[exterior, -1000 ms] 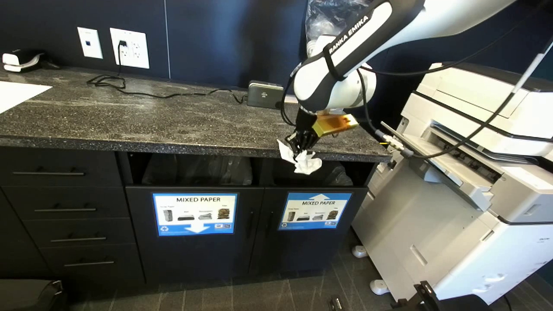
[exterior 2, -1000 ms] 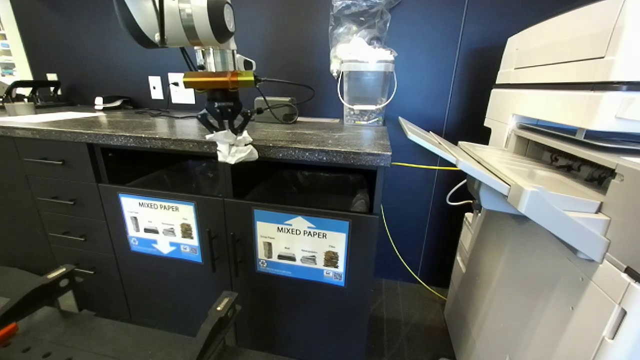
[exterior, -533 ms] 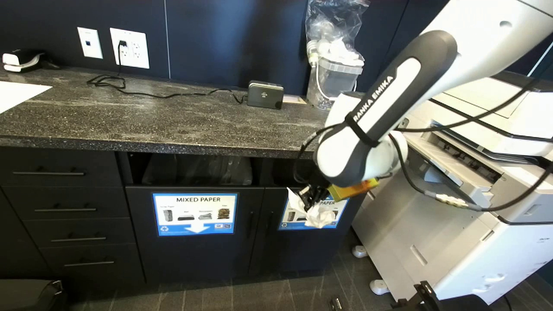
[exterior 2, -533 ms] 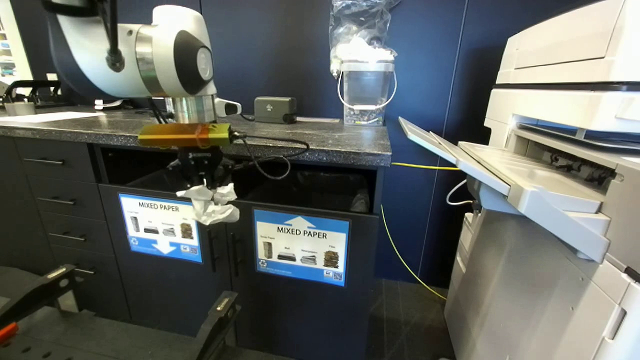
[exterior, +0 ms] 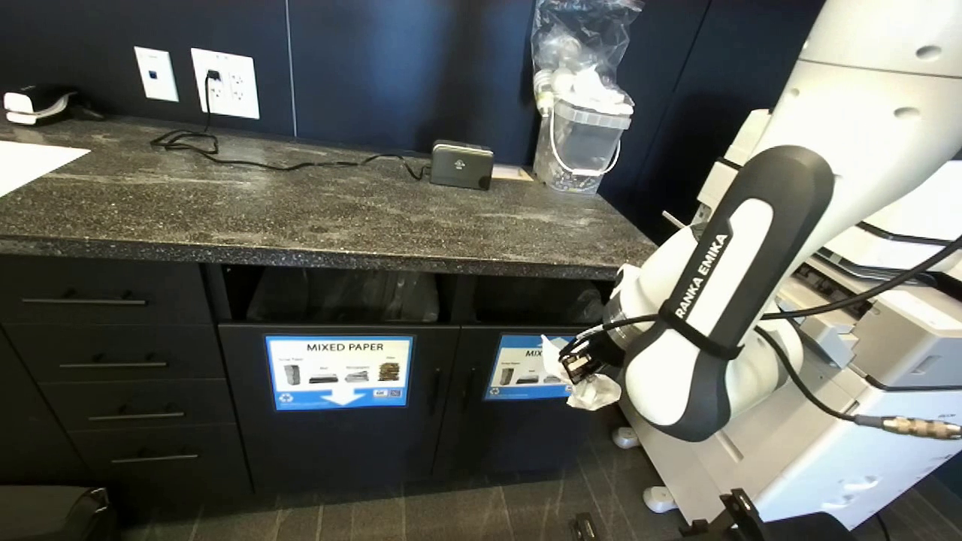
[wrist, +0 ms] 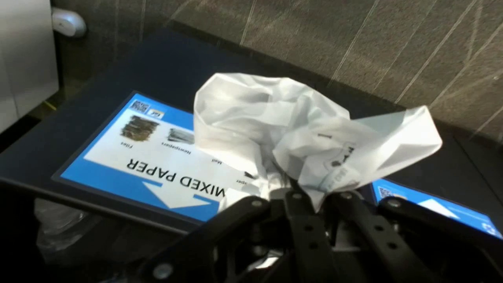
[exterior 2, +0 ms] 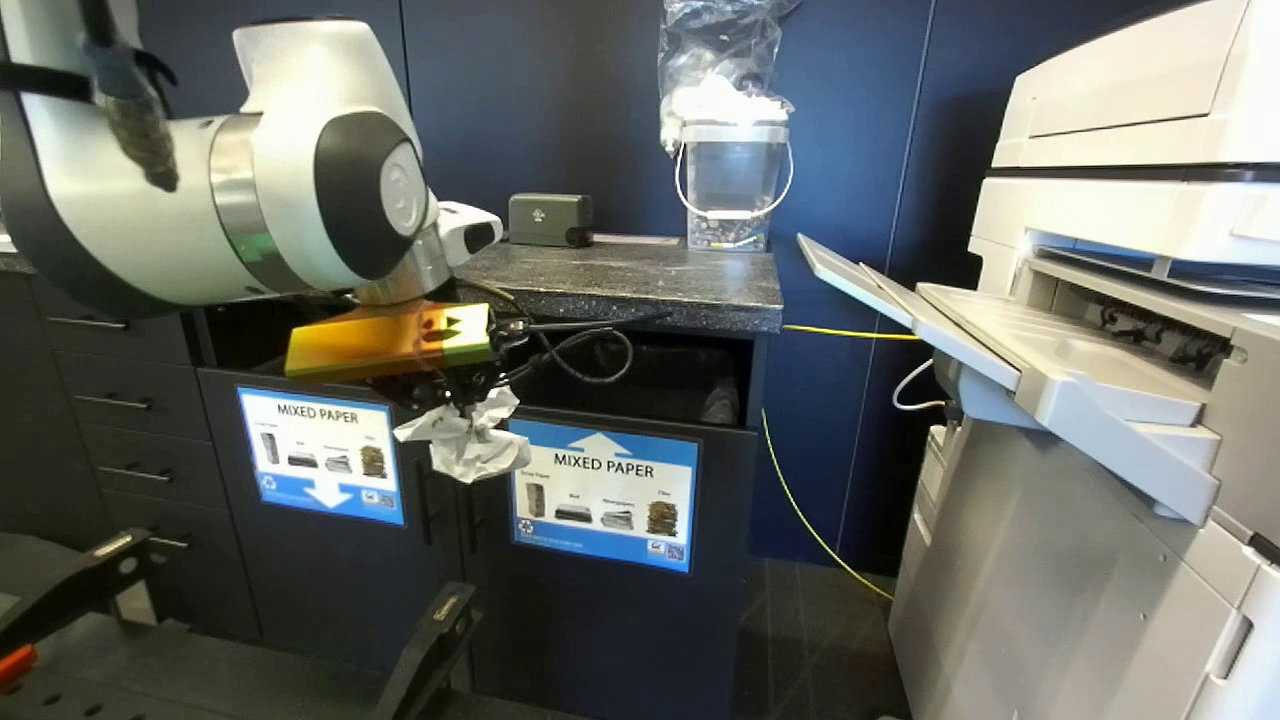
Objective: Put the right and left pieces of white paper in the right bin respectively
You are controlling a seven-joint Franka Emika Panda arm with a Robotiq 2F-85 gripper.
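One crumpled piece of white paper (exterior: pixel 597 392) hangs from my gripper (exterior: pixel 577 368); it also shows in the other views (exterior 2: pixel 478 442) (wrist: pixel 251 118). The gripper (exterior 2: pixel 462 402) is shut on it, and the paper spreads out beyond the fingertips in the wrist view (wrist: pixel 300 193). The gripper is tilted and hangs in front of the cabinet, below the counter edge. The right bin (exterior 2: pixel 610 630) has an open slot above a blue-bordered label (exterior 2: pixel 605 500) with an up arrow. The paper is outside it, about label height. No second crumpled piece shows.
A left bin (exterior: pixel 331 443) with a similar label is beside it. The counter (exterior: pixel 301 218) overhangs both slots. A printer (exterior 2: pixel 1050 560) stands to the right. A clear bucket (exterior 2: pixel 738 185) and a grey box (exterior 2: pixel 550 220) stand on the counter. Dark chair-like parts (exterior 2: pixel 430 640) are in front.
The gripper with the paper has come down from the counter edge to in front of the cabinet doors, out from the counter, and has tilted. The paper stays held.
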